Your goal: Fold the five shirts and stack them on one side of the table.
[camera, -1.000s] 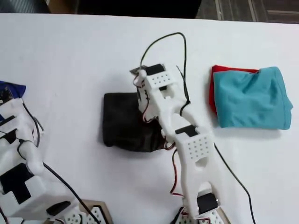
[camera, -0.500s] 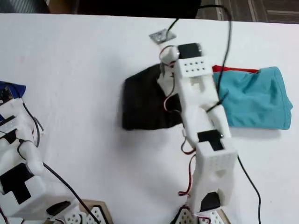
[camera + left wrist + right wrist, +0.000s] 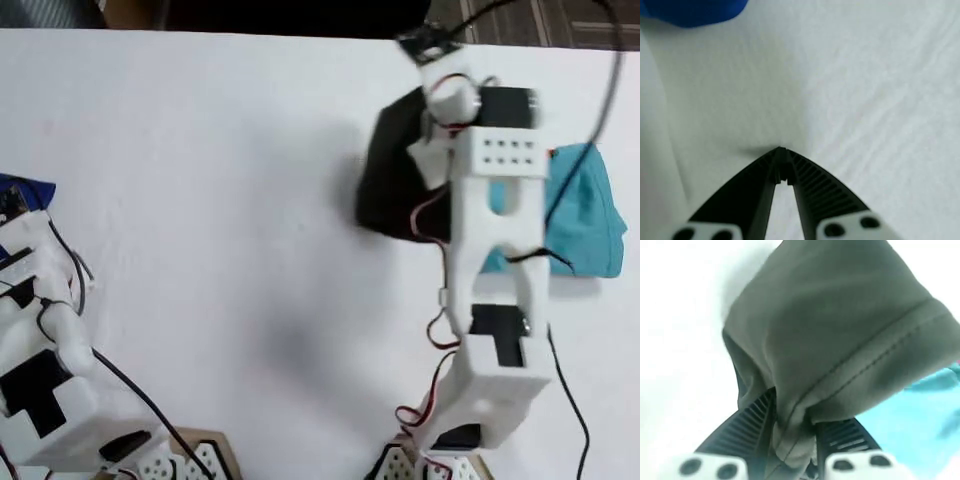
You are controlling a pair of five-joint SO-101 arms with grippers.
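- Right gripper point(image 3: 790, 425): jaws clamped on hem fold of dark shirt point(image 3: 840, 325). Shirt bunched, hanging off the pinch, at far right of table point(image 3: 200, 150), just left of teal shirt point(image 3: 590, 225).
- Left gripper point(image 3: 781, 155): jaws closed on nothing, over bare cloth at left, near blue shirt point(image 3: 690, 10).
- Risk: grip takes one edge only, so loose layers may drop open and undo the fold.
- Risk: a low pass over the teal shirt could drag or rumple the stack.
- Risk: a release off-centre would leave the dark shirt half off the stack.

Jaws together over white table point(image 3: 875, 70)
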